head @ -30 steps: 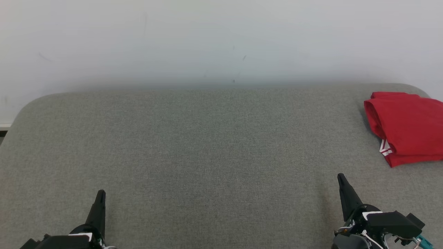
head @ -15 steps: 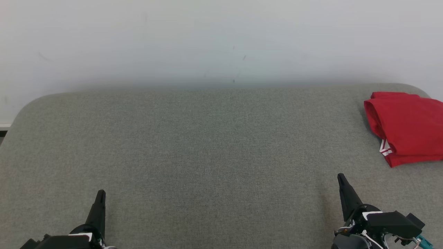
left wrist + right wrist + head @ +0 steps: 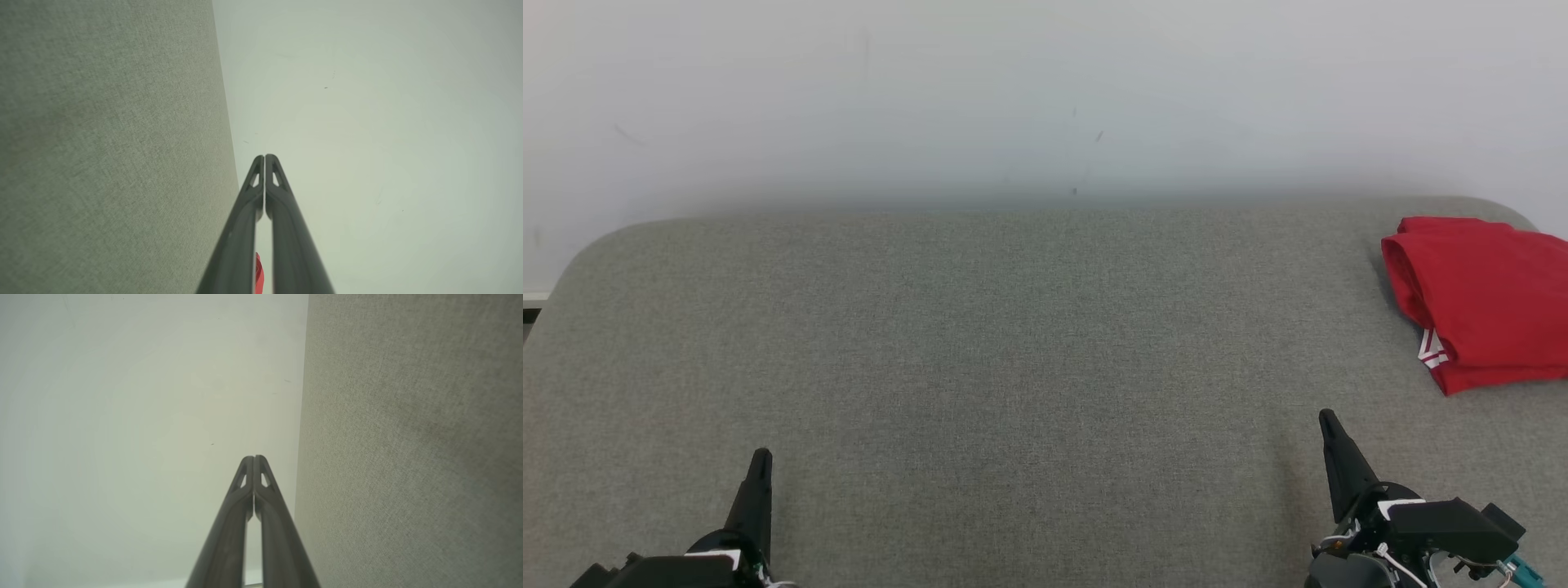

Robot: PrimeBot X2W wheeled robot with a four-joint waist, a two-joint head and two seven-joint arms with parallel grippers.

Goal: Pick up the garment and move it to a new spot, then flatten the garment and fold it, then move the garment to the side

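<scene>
Fingers pressed together and empty, the left gripper (image 3: 760,456) and right gripper (image 3: 1328,418) point across the grey surface (image 3: 1013,327). The red garment (image 3: 1482,302) lies folded at its far right edge. Soft, light and limp, it likely needs pinching through every layer near the hem.

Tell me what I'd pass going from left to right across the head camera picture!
left gripper → right gripper → red garment
</scene>
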